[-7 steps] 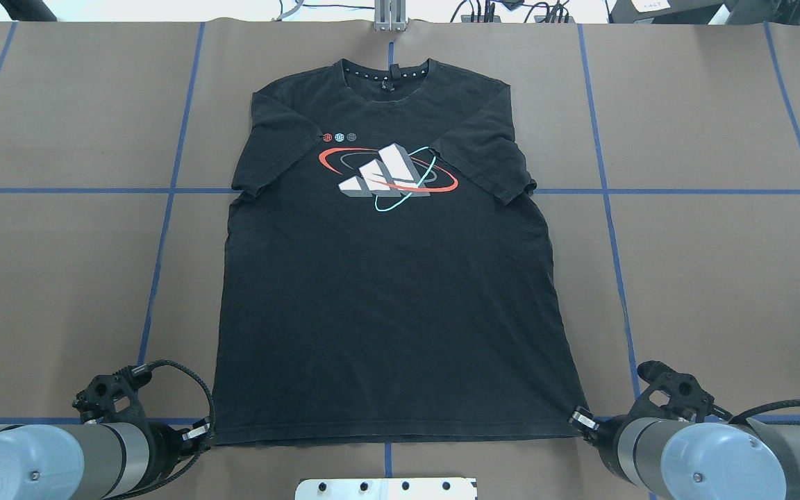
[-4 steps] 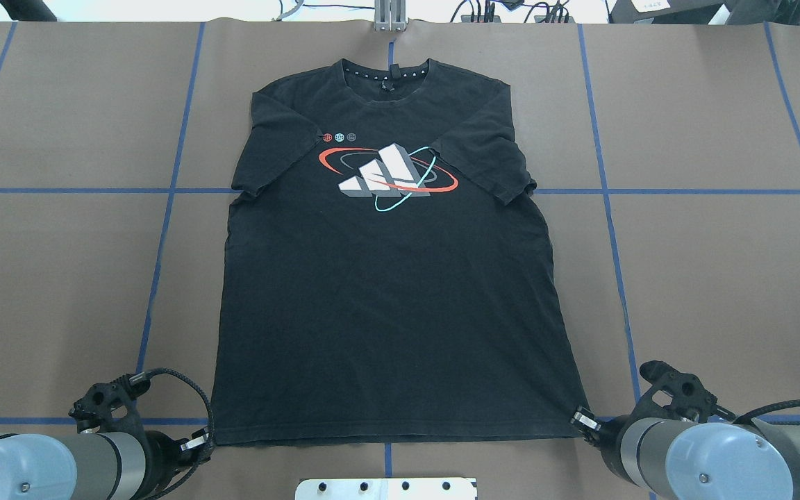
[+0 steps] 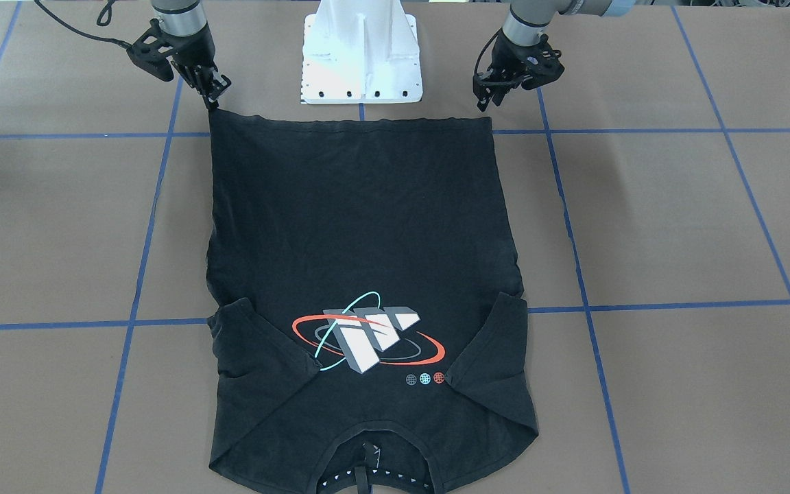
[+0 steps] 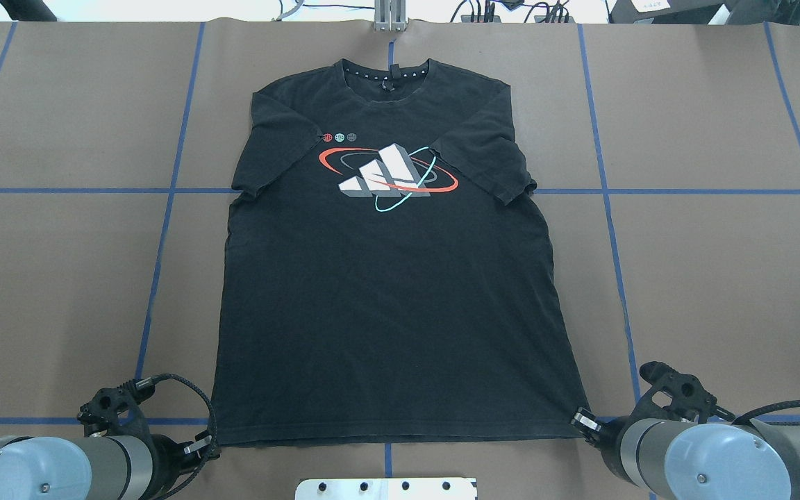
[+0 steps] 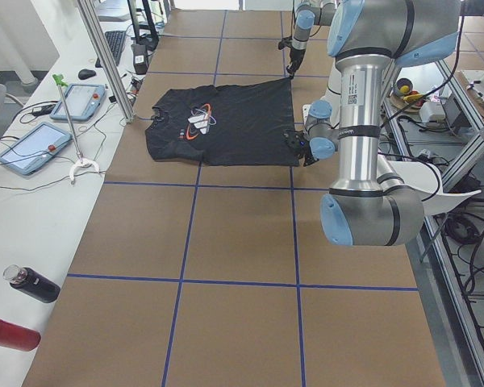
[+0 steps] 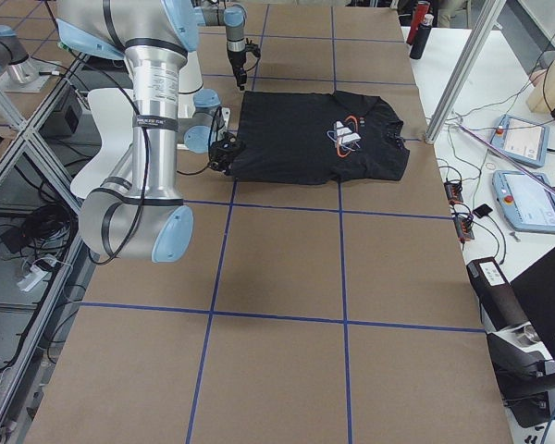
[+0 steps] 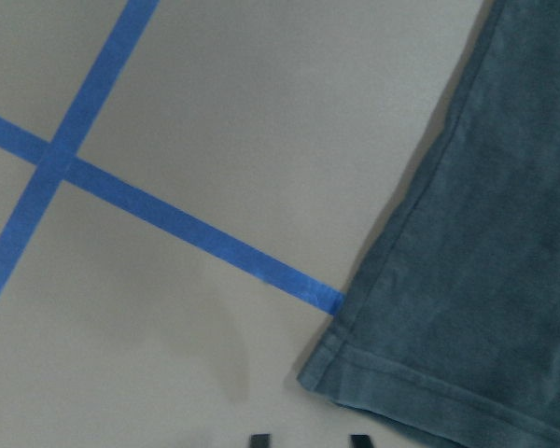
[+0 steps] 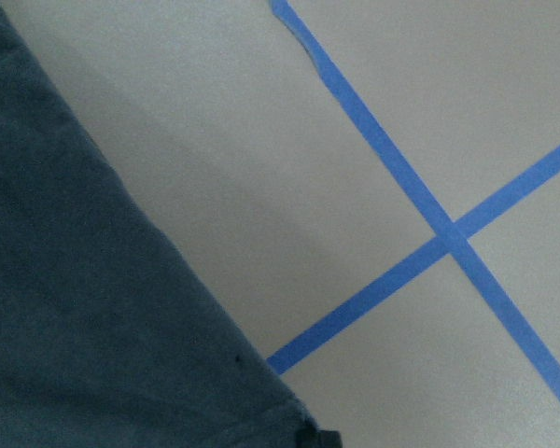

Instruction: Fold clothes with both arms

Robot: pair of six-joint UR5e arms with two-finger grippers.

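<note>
Black T-shirt (image 4: 386,292) flat, sleeves seemingly folded inward

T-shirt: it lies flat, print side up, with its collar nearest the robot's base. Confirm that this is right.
Not right. The T-shirt lies flat, print side up, but its hem, not its collar, is nearest the robot's base; the collar lies at the far end. The overhead exterior view shows it.
</note>
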